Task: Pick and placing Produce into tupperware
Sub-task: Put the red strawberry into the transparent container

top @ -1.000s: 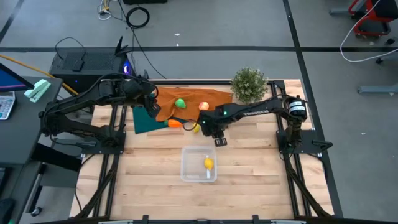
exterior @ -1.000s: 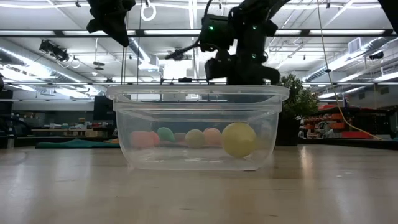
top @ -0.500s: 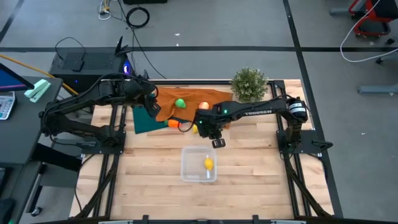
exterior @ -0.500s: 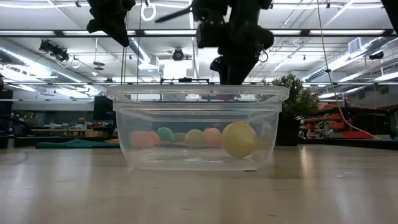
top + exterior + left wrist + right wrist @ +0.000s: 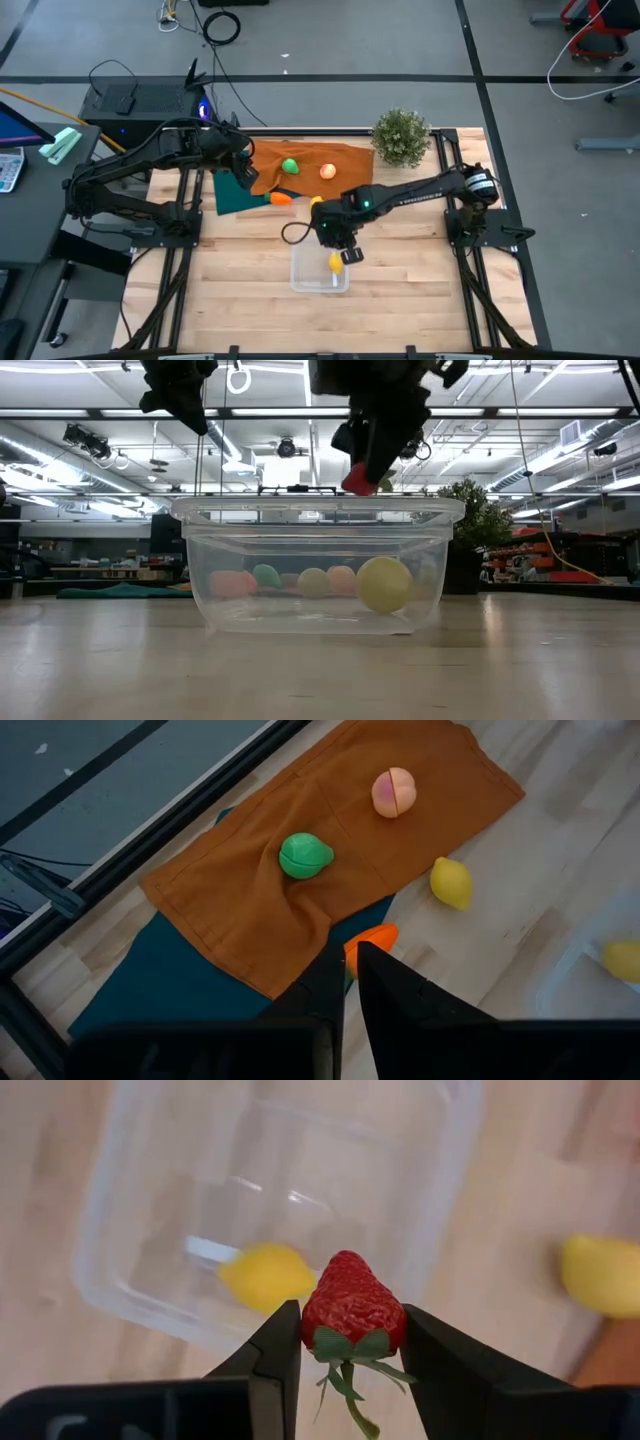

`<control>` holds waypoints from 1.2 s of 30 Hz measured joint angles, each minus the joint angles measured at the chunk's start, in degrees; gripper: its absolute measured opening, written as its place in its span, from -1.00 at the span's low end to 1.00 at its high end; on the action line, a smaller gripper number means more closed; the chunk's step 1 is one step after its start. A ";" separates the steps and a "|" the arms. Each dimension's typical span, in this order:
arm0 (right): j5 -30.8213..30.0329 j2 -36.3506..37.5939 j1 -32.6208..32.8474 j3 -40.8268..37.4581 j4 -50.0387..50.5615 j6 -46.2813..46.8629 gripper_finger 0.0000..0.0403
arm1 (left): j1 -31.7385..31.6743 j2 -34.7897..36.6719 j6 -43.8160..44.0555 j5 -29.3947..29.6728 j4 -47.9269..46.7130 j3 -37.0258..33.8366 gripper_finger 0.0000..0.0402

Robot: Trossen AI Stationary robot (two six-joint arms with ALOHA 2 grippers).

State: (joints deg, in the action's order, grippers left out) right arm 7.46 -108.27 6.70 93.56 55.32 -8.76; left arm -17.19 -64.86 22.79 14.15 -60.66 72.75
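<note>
My right gripper (image 5: 350, 1342) is shut on the tiny red strawberry (image 5: 352, 1305) and hangs over the far rim of the clear tupperware (image 5: 320, 266), which stands on the wooden table. One yellow lemon (image 5: 336, 262) lies inside it. The orange carrot lies across the teal cloth's edge, and the second lemon (image 5: 316, 202) lies on the wood by the orange cloth. The green round one (image 5: 290, 166) and the pale apple (image 5: 327, 171) rest on that cloth. My left gripper (image 5: 350, 975) is shut and held high over the cloths on the far left. My right gripper pinches the strawberry between its two fingers, on the sides of its wide end (image 5: 325, 1330) by the green leaves. The fingers (image 5: 375, 435) come from above, pointing down. The strawberry (image 5: 360, 480) is lifted clear, just above the tupperware's rim, tip down.
An orange cloth (image 5: 330, 155) overlaps a teal cloth (image 5: 235, 195) at the table's far left. A bushy potted plant (image 5: 400, 135) stands at the far edge. Bare wood lies left, right and near of the tupperware.
My right gripper has moved from beside the orange cloth toward the table's near edge and a little left, carrying the strawberry to a spot above the tupperware's far rim. It has stayed shut on the strawberry.
</note>
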 joint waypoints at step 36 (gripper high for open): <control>-4.63 -9.53 3.54 -0.04 -4.67 -1.07 -0.44 | 0.00 0.02 0.57 0.01 -0.17 0.02 -0.79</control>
State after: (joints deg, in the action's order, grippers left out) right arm 2.83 -117.80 10.24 93.51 50.65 -9.83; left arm -17.19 -64.84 23.35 14.15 -60.83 72.77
